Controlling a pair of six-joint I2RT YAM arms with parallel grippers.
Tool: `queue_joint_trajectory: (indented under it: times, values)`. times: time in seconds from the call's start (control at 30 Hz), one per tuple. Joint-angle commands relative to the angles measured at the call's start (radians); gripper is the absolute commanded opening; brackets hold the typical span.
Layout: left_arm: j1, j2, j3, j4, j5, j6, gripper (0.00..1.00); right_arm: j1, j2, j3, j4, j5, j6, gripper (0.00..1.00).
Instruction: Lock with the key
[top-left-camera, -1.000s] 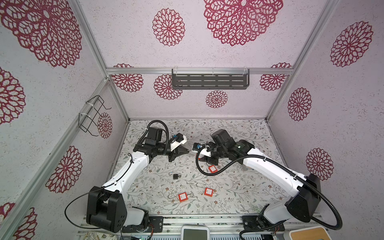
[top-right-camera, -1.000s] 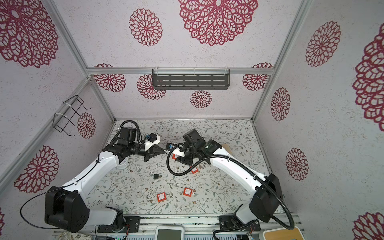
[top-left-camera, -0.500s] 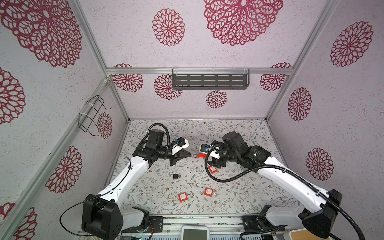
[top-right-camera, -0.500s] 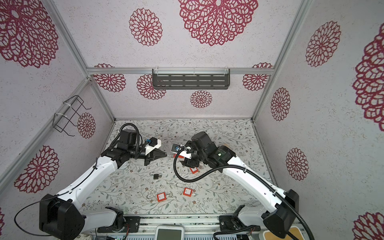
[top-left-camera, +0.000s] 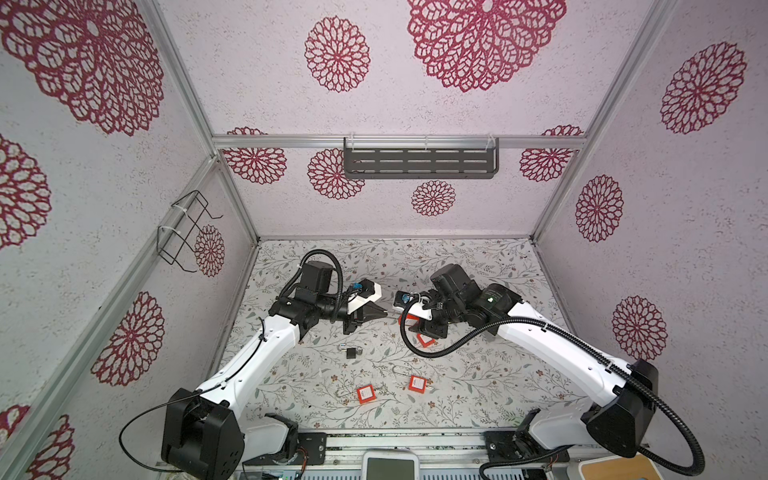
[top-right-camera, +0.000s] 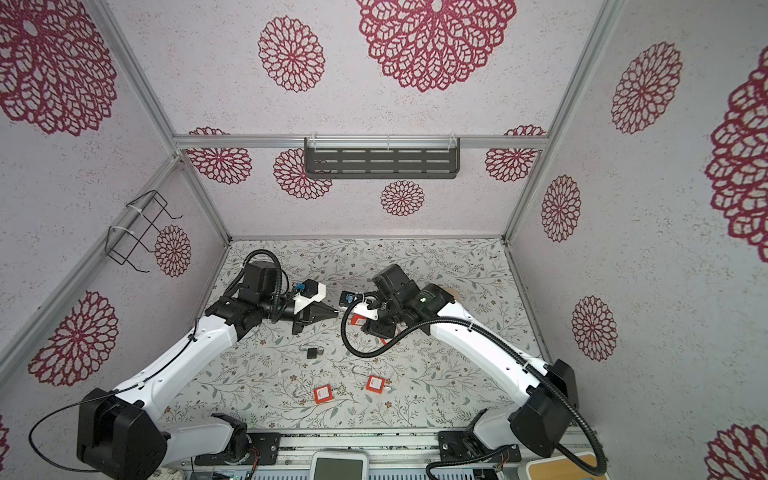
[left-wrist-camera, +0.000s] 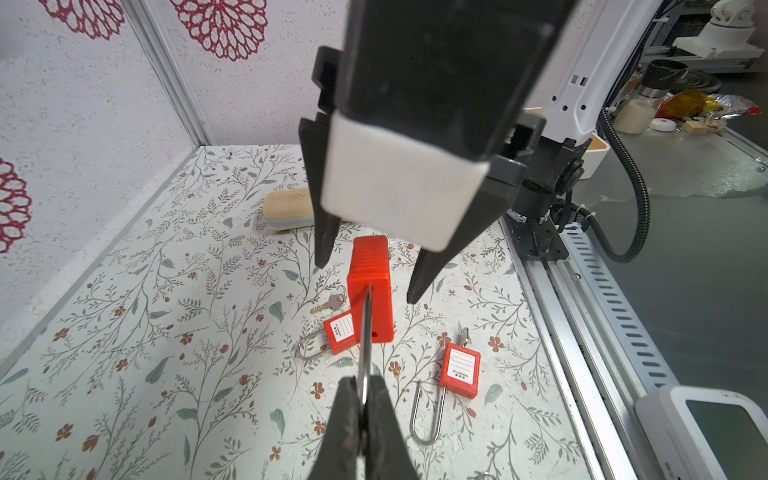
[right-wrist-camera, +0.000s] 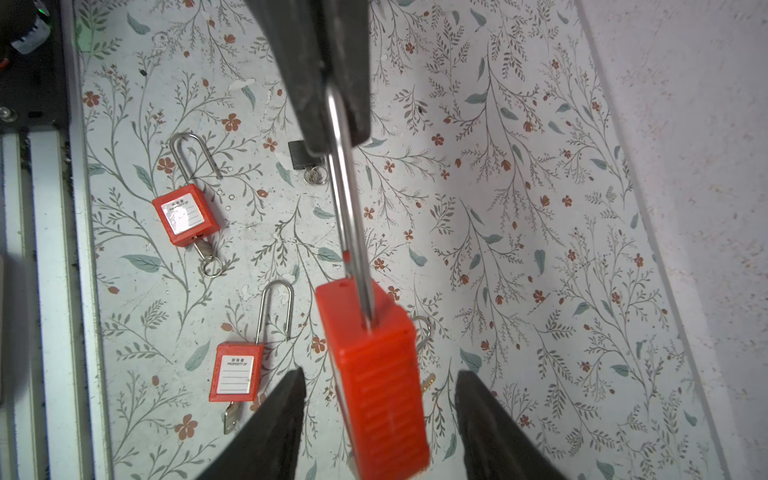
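L fingers (left-wrist-camera: 347, 419) are pinched tight on the steel shackle (right-wrist-camera: 347, 208) of a red padlock (left-wrist-camera: 371, 286) — its body hangs in the air above the desk (right-wrist-camera: 540, 187). R fingers (right-wrist-camera: 274, 419) stand apart, one each side of the body, w/ a gap on both sides. On the desk below lie a second padlock (right-wrist-camera: 185, 219) and a third padlock (right-wrist-camera: 235, 372), shackles open — a key (right-wrist-camera: 205, 249) sits in the second's base.

The floral table (top-left-camera: 478, 374) is carrying a front padlock (top-left-camera: 365, 394) and a second padlock (top-left-camera: 417, 383) near its front edge, both lying flat with shackles open. A third padlock (left-wrist-camera: 339, 330) is lying mid-table, a brass key (left-wrist-camera: 328, 303) just beside it. A black lock (top-left-camera: 351, 353) is sitting left of that; a wooden block (left-wrist-camera: 286, 208) is resting farther right.
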Motion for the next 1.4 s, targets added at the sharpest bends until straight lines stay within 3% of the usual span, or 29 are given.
queue_joint_trajectory:
  times: [0.0, 0.77, 1.37]
  values:
    - [-0.008, -0.028, -0.013, 0.032, 0.044, 0.017, 0.00, 0.003, -0.001, 0.030, -0.015, -0.038, 0.013, 0.54]
    - [-0.008, -0.001, -0.005, 0.014, 0.133, 0.059, 0.00, -0.012, 0.049, 0.091, -0.079, -0.207, -0.017, 0.18]
    - [-0.072, 0.010, -0.029, 0.059, 0.045, 0.083, 0.00, -0.042, 0.078, 0.124, -0.053, -0.311, -0.024, 0.12]
